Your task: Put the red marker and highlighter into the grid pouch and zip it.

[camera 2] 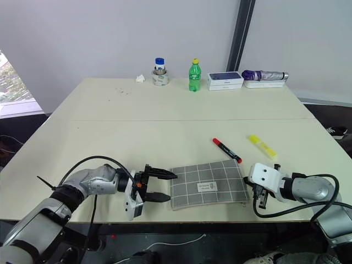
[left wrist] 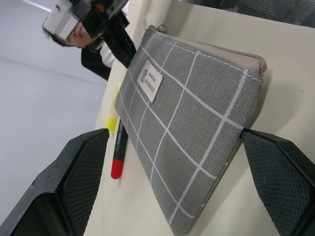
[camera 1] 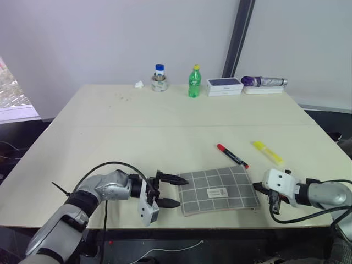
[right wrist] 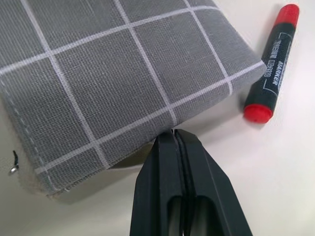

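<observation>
The grid pouch [camera 1: 218,190] lies flat near the table's front edge, label up. Behind it lie the red marker [camera 1: 232,155] and, to its right, the yellow highlighter [camera 1: 268,152], both loose on the table. My left gripper [camera 1: 180,192] is open and level at the pouch's left end. In the left wrist view its fingers [left wrist: 74,187] stand wide on either side of the pouch [left wrist: 187,128]. My right gripper [right wrist: 173,135] is shut, its tips against the pouch's right edge [right wrist: 113,73] with nothing visible between them. The marker [right wrist: 273,64] lies just beyond.
Along the far edge stand a small jar [camera 1: 159,78], a green bottle [camera 1: 194,82], a white box [camera 1: 224,86] and a folded purple umbrella [camera 1: 264,82]. The pouch and both grippers are close to the table's front edge [camera 1: 220,224].
</observation>
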Controlling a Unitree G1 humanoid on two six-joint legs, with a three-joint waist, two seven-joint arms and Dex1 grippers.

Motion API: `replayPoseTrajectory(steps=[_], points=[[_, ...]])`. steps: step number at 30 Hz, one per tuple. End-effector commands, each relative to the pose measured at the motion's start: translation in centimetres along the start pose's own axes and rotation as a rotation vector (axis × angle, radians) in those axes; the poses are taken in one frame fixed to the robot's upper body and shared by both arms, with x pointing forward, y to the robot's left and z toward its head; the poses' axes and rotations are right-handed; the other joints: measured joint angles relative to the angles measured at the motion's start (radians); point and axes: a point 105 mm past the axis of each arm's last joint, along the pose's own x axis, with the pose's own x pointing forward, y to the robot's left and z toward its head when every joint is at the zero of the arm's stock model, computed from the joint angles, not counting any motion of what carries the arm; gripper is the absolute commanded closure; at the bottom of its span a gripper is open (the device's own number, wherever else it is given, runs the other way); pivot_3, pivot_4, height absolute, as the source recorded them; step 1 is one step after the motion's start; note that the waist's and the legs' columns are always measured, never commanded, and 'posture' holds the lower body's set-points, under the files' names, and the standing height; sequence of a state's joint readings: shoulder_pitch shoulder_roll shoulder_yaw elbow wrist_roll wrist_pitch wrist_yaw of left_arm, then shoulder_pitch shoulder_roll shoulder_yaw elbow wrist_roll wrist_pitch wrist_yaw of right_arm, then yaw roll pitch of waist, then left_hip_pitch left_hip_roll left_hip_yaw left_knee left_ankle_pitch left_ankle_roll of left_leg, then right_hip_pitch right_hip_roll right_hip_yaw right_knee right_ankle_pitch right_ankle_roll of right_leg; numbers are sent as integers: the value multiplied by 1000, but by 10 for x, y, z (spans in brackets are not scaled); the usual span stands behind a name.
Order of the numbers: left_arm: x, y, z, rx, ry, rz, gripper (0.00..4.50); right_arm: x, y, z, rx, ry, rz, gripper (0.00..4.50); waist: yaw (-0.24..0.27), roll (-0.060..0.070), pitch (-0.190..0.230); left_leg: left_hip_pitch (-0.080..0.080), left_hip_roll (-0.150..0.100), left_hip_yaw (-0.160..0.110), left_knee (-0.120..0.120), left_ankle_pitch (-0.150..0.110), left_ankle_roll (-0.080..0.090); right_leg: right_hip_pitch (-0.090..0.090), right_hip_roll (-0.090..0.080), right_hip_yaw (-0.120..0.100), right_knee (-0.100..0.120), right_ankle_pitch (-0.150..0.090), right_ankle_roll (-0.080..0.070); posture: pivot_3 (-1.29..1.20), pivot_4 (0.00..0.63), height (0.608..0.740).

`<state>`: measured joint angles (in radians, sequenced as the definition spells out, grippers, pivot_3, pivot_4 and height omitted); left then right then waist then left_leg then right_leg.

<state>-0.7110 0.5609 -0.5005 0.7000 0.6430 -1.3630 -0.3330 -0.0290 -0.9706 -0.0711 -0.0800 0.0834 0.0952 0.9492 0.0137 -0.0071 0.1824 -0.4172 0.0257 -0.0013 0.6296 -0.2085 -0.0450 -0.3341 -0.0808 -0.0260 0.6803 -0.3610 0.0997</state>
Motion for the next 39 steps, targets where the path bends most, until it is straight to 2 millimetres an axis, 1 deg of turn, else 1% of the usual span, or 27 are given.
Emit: replayPoseTrajectory(steps=[1,3,5,8,13,16,17,20,23,27,31,35,39], points=[[9,-13,4,-14,-25,-58,0,3,0,13,-31,-33,6,4472,-1,0,0,0,0,0,0,0,0,0,0,0,0,0,0,0,150,740],[12,-11,4,-12,-32,-49,0,4,0,13,-33,-32,9,4472,0,0,0,0,0,0,0,0,0,0,0,0,0,0,0,0,150,740],[14,0,2,-35,-20,22,0,4,1,13,-33,-29,16,4472,0,0,0,0,0,0,0,0,0,0,0,0,0,0,0,0,150,740],[10,8,-1,-49,0,60,0,4,0,12,-34,-27,13,4472,-1,0,0,0,0,0,0,0,0,0,0,0,0,0,0,0,150,740],[-4,9,-2,-70,33,82,0,4,0,11,-37,-21,14,4472,-4,0,0,0,0,0,-1,0,0,-1,1,0,0,0,0,0,150,740],[-1,13,-1,-84,23,107,0,5,0,10,-42,-20,16,4472,-3,0,0,0,0,0,-1,0,0,-1,1,0,0,0,0,0,150,740],[1,13,1,-90,14,104,0,5,0,10,-42,-21,15,4472,-2,0,0,0,1,0,0,0,0,-1,0,0,0,0,0,0,150,740],[6,-2,14,-89,-40,28,0,6,0,11,-44,-24,16,4472,-1,0,0,-1,0,0,0,0,0,-1,0,0,0,0,0,0,150,740],[-8,-10,17,-75,-27,-39,0,5,0,11,-46,-22,16,4472,-3,0,0,-1,0,0,-1,0,0,-1,0,0,0,0,0,0,150,740],[-22,-4,18,-43,-9,-60,0,5,0,11,-48,-22,16,4472,-7,0,0,-1,1,0,-1,0,0,-2,1,0,0,0,0,0,150,740],[-26,4,19,-35,-4,-49,0,5,1,9,-42,-20,14,4472,-2,0,0,-1,1,0,-1,0,0,-2,1,0,0,0,0,0,150,740],[-25,5,24,-35,-16,-38,0,6,3,8,-43,-16,18,4472,-2,0,0,-1,1,0,0,0,0,-2,0,0,0,0,0,0,150,740],[-14,-4,40,-66,-68,-38,0,6,3,7,-44,-15,20,4472,-3,0,0,-1,1,0,-1,0,0,-2,1,0,0,0,0,0,150,740]])
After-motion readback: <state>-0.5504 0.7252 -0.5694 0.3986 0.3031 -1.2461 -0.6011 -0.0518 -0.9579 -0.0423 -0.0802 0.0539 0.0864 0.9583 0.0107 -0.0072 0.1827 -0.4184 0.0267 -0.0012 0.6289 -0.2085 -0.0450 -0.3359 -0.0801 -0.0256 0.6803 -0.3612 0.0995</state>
